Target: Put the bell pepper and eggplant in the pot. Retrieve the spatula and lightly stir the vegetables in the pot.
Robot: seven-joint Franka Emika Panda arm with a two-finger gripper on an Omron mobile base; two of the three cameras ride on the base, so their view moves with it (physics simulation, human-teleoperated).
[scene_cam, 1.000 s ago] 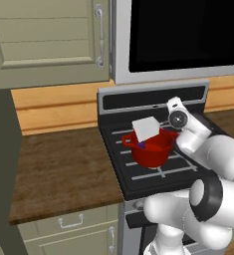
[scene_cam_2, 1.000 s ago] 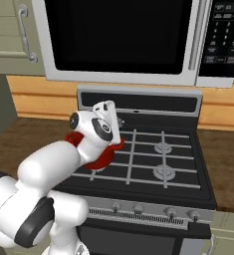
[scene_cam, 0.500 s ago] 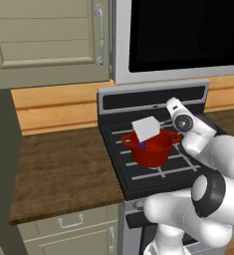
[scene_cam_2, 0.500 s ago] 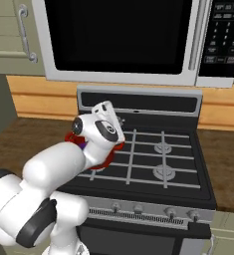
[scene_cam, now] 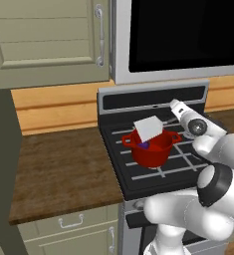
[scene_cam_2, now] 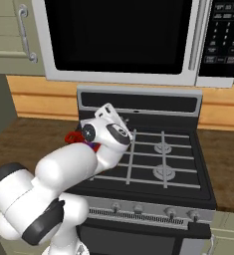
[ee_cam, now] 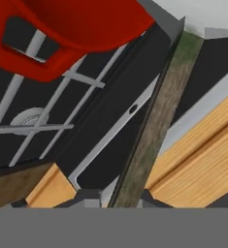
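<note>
Although little has shifted over the last second, one change is on record: in the right base view the hand has slid slightly to the right and down, so the arm now covers more of the pot point(scene_cam: 153, 154), and only one red loop handle shows at centre left. In the left base view the spatula point(scene_cam: 148, 128) is almost where it was, its pale blade tilted over the pot's mouth at frame centre.

State of the jaws: in the hand view the spatula's dark, greenish handle rises from between the two finger tips at the bottom edge toward the upper right. Whether the tips clamp it or have begun to let go cannot be told.

Location of task items: the pot stands on the front left grate of the stove point(scene_cam: 123, 172). The eggplant point(scene_cam: 144, 145) shows as a purple spot inside the pot, just under the blade's lower edge. Whether the bell pepper lies beneath the blade cannot be told.

Assessment: with the blade at the pot and barely moving, the stirring step is judged under way or near its end.

Count:
- pots: one
- spatulas: one
- eggplants: one
- burners point(scene_cam_2: 164, 172) clear of the arm in the right base view: two
- microwaves point(scene_cam_2: 123, 40): one, above the stove
- table point(scene_cam: 63, 169): two wooden stretches, one on each side of the stove
</note>
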